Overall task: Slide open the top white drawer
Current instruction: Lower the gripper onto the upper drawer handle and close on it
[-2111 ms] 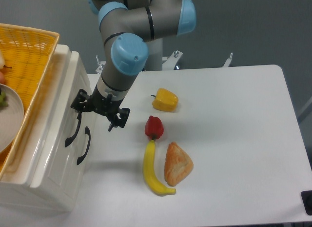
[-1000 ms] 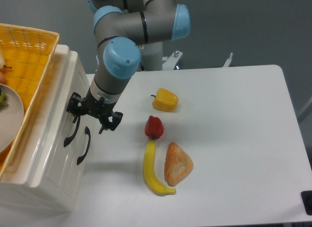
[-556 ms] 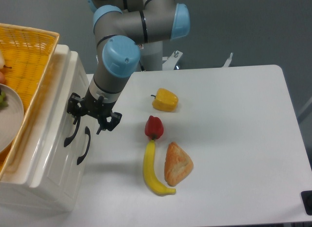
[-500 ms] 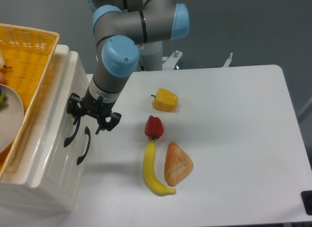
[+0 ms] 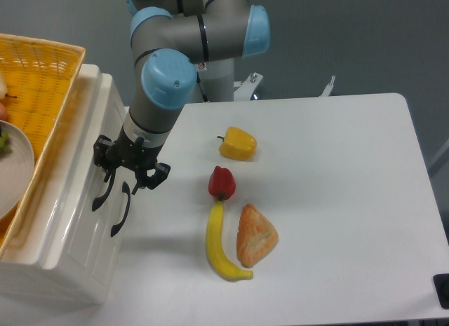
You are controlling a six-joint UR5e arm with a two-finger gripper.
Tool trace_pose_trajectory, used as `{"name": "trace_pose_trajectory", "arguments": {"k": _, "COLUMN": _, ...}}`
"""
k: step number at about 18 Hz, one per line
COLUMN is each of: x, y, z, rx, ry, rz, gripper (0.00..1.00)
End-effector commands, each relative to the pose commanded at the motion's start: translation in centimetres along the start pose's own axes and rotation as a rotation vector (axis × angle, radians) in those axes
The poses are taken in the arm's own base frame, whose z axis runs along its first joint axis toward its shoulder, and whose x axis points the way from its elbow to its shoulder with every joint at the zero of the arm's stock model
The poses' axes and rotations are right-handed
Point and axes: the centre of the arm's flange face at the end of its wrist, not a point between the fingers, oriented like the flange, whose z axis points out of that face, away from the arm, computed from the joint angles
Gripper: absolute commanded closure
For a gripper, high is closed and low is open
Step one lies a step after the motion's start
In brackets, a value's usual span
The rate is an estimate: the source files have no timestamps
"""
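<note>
Since the earliest frame the end effector [image 5: 130, 170] has moved left and slightly nearer, from a spot beside the cabinet front to the black handle [image 5: 102, 191] of the top white drawer [image 5: 90, 147]. That drawer sits at the left of the tabletop [image 5: 337, 200], the upper of two in the white cabinet [image 5: 70, 228], and its front still looks flush with the cabinet, so no opening shows yet. The fingers stand spread on either side of the handle's upper end, not visibly clamped on it. The approach seems about finished; closing on the handle and the pull itself remain. The lower drawer's handle [image 5: 121, 209] lies just to the right. Farther right rest a red pepper [image 5: 222, 183], yellow pepper [image 5: 238, 143], banana [image 5: 219, 243] and bread [image 5: 255, 235].
</note>
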Motion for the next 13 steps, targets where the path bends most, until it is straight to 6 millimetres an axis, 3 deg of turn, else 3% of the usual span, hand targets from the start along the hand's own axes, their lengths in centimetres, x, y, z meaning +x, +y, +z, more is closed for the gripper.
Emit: {"name": "trace_pose_trajectory", "arguments": {"k": 13, "x": 0.76, "y": -0.10, "z": 0.33, "rx": -0.004, "ry": 0.003, "rz": 0.005, "gripper": 0.56}}
